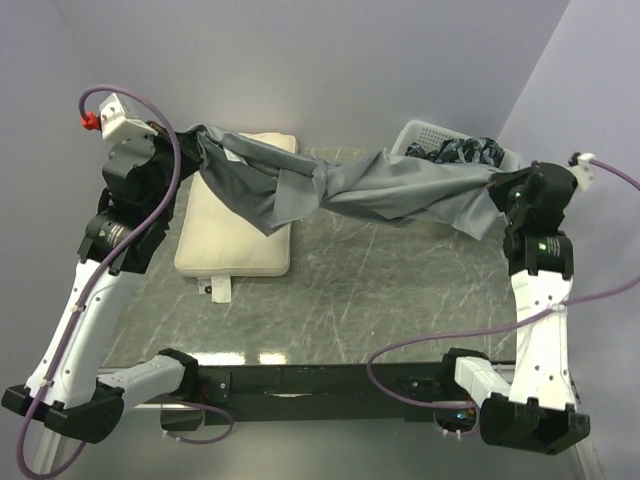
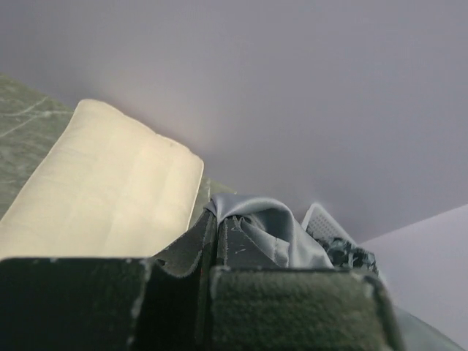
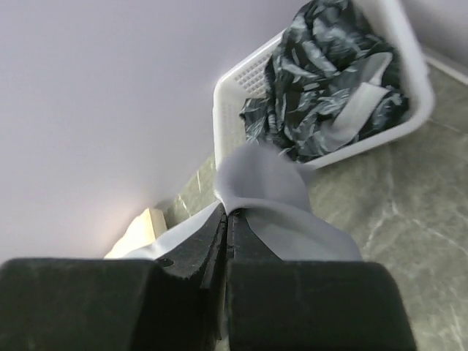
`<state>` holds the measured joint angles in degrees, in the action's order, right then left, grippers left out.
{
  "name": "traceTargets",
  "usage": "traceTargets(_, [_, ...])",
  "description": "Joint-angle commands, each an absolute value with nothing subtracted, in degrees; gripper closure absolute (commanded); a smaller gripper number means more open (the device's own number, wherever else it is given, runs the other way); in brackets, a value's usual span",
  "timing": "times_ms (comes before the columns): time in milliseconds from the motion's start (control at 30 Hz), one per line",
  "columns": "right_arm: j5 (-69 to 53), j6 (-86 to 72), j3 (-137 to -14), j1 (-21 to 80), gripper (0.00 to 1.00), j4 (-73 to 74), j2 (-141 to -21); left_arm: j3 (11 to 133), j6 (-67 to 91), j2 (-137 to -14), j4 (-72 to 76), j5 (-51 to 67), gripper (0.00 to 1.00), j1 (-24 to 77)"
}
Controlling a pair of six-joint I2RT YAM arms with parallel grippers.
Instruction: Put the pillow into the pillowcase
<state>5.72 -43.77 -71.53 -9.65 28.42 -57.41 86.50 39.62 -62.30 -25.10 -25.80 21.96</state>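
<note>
Above table (image 1: 350, 290), left gripper (image 2: 217, 221), right gripper (image 3: 228, 213) wide apart on pillowcase (image 1: 400, 190)

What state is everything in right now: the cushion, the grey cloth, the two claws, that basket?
pillow: lying flat on the table, outside the case, far corner covered by grey cloth.
pillowcase: twisted, strung between both grippers.
left gripper: shut on the pillowcase.
right gripper: shut on the pillowcase.
basket: upright, holding a dark patterned cloth.
</note>
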Motion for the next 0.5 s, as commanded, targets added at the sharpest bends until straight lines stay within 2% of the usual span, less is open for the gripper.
traceTargets(0, [2.81, -43.77, -69.88, -13.0, 1.0, 30.58, -53.0, 85.79, 39.72, -62.84, -29.26, -16.11, 0.99, 19.25])
traceTargets(67, [2.64, -43.59, -68.13, -13.18, 0.98, 31.11, -51.69, 81.67, 41.57, -63.02, -29.09, -9.19, 0.99, 17.94])
traceTargets(100, [1.85, -43.51, -64.98, -13.18, 0.97, 30.5, -51.16, 79.91, 42.36, -63.1, -28.31, -6.88, 0.96, 17.32])
traceTargets(133, [1.15, -43.68, -62.86, -13.27, 0.94, 29.89, -50.63, 76.5, 42.89, -63.28, -27.87, -4.68, 0.78, 16.44])
traceTargets(200, [-3.22, -44.29, -55.22, -13.18, 0.93, 26.57, -49.66, 73.23, 43.76, -64.24, -26.03, 2.61, 0.72, 12.93])
traceTargets(267, [-6.13, -44.38, -47.69, -13.01, 0.95, 23.05, -50.53, 68.04, 44.03, -65.21, -24.26, 7.8, 0.42, 10.47])
traceTargets(333, [-8.7, -44.12, -43.35, -12.92, 0.96, 21.01, -51.85, 64.45, 42.46, -65.3, -23.3, 11.15, 0.24, 10.89])
traceTargets(433, [-8.7, -42.72, -37.8, -12.39, 0.95, 17.67, -54.31, 57.6, 40.79, -62.06, -22.06, 9.51, 0.09, 14.3])
traceTargets(467, [-8.79, -42.19, -36.57, -12.31, 0.95, 16.62, -55.36, 56.26, 40.09, -60.31, -22.58, 7.14, 0.07, 16.07])
